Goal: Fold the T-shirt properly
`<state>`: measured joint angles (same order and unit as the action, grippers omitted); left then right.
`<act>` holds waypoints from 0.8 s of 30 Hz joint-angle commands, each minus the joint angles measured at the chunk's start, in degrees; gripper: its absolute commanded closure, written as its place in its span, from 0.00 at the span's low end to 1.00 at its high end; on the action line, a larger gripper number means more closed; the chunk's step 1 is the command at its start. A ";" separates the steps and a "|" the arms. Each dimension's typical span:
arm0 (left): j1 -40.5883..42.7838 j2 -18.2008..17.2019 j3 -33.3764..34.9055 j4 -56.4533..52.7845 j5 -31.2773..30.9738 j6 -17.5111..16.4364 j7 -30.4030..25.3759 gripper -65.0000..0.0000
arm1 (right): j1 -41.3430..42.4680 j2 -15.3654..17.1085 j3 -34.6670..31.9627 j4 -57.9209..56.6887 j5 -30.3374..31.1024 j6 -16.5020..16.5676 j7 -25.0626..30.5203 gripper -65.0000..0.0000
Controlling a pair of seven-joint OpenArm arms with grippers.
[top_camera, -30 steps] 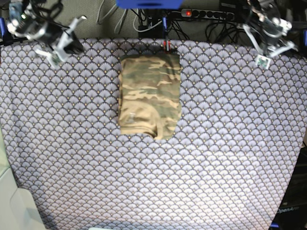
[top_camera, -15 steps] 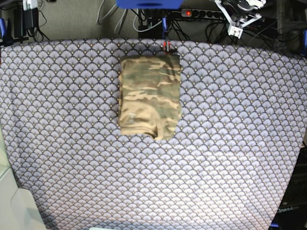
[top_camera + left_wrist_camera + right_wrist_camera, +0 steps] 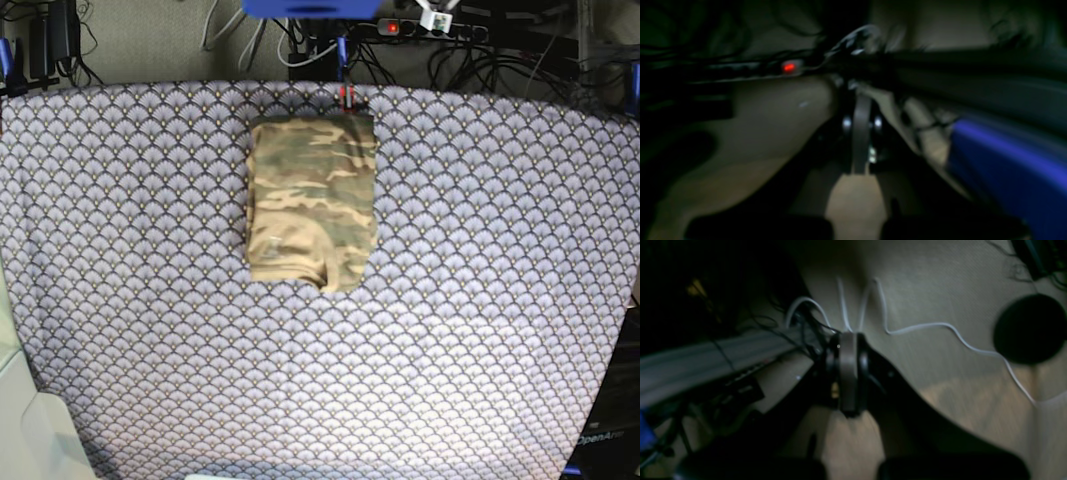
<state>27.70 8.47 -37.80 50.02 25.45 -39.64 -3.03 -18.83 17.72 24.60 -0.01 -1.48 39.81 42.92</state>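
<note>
The T-shirt (image 3: 313,202) lies folded into a compact upright rectangle on the purple-grey scale-patterned table cloth (image 3: 480,300), near the middle of the far edge and well clear of the left, right and near edges – its top edge almost meets the cloth's far border. In the right wrist view, the right gripper (image 3: 848,373) has its jaws pressed together with nothing between them, hanging over pale floor crossed by a white cable (image 3: 940,327). In the left wrist view – dark and blurred – the left gripper (image 3: 861,133) is likewise closed and empty, with a power strip's red light (image 3: 788,67) behind it and a blue bar (image 3: 1013,156) to the right
</note>
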 commanded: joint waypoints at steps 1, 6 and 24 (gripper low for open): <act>-0.67 -0.69 -0.04 -3.12 0.09 -0.36 -1.85 1.00 | -0.38 1.32 -0.12 0.01 0.99 0.19 1.96 1.00; -10.78 -7.02 -0.04 -26.06 -0.18 8.38 -7.57 1.00 | 2.35 -1.58 -6.27 0.01 0.99 0.19 0.29 1.00; -28.54 -12.47 4.61 -50.02 1.58 43.46 -9.24 1.00 | 10.87 -13.45 -35.19 1.99 1.34 -54.01 -19.84 1.00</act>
<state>-0.43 -3.22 -33.15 -0.23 27.20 3.09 -11.92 -7.84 3.42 -10.72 1.76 -0.49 -13.08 22.39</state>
